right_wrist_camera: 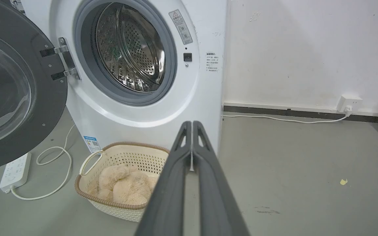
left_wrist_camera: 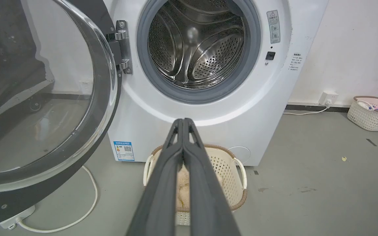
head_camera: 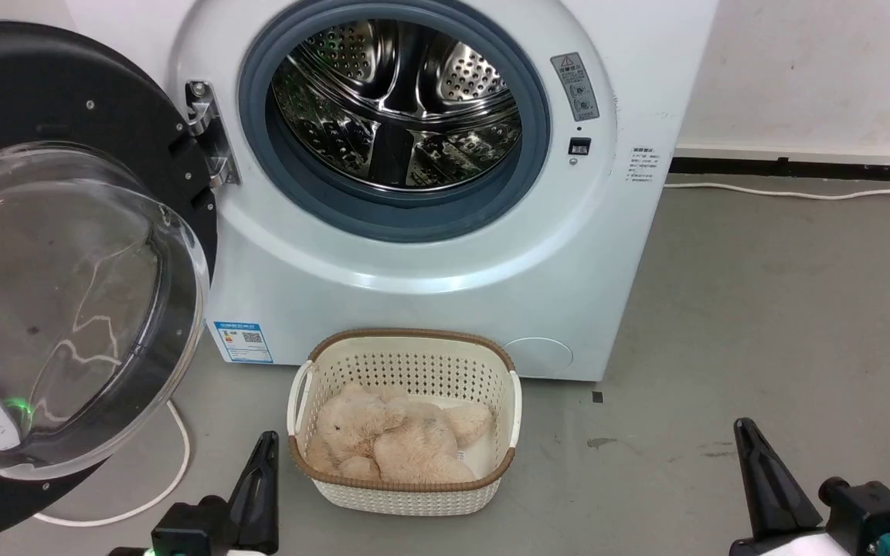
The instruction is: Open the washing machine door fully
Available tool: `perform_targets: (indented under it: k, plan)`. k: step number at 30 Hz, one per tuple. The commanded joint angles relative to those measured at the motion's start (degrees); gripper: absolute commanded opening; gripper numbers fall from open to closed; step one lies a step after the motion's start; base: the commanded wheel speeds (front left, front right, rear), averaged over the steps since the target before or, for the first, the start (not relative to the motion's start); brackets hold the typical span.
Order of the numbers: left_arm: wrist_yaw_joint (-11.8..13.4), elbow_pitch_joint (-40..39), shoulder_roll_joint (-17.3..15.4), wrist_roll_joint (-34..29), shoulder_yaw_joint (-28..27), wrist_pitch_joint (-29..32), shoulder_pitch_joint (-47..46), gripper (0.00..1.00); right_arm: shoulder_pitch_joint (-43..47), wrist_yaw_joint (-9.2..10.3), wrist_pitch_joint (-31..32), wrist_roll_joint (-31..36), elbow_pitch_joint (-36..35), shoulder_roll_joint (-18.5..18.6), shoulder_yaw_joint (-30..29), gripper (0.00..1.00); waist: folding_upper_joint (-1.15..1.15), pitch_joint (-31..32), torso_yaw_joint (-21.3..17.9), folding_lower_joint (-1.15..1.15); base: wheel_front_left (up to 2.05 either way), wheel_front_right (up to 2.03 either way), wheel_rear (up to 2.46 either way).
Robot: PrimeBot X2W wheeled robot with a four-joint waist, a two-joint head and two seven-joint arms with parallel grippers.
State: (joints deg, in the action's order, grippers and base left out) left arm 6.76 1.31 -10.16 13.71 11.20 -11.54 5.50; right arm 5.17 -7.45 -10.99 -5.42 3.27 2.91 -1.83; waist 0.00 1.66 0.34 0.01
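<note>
Left gripper (left_wrist_camera: 183,122): fingers pressed together along their whole length, nothing between them. Right gripper (right_wrist_camera: 192,124): likewise closed and empty. In the head view both sit low, either side of the laundry basket (head_camera: 406,337), apart from everything.

Outward from the left gripper: the washing machine door (head_camera: 66,293) hangs up and to the left of it, swung well clear of the washing machine (head_camera: 429,286) on the hinge (head_camera: 209,131) at the left of the drum opening (head_camera: 395,108). The glass bowl faces out toward us. The door's hinge axis is vertical, so its free edge travels in a horizontal arc leftward and back toward the wall.

We judge the left arm clearly nearer; the right one would have to cross the basket and the plush toy (head_camera: 391,440) in it. We judge the door near its full swing; any remaining move would be a push on the inner face, away from the hinge.

Not resolved: the door's left and lower edges are cut off in the head view. We cannot make out its handle. Reflections clutter the glass. Whether the hinge has reached its stop, we cannot tell.
</note>
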Motion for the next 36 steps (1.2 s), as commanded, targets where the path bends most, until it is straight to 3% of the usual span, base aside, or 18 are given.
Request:
perform_targets:
  k: [1,36]
  plan:
    - [-0.43,-0.21,0.22,-0.53,-0.44,0.40,-1.08,0.00,-0.85,-0.01,0.23,0.50,-0.33,-0.01,0.05,0.00,0.00,-0.01,0.00,0.00,0.00,0.00,0.00]
    - [-2.89,-0.64,2.97,-5.66,-4.63,4.74,-2.80,0.00,-2.53,-0.02,4.42,2.41,-1.47,-0.02,0.74,0.00,0.00,-0.65,-0.13,0.00,0.00,0.00,0.00]
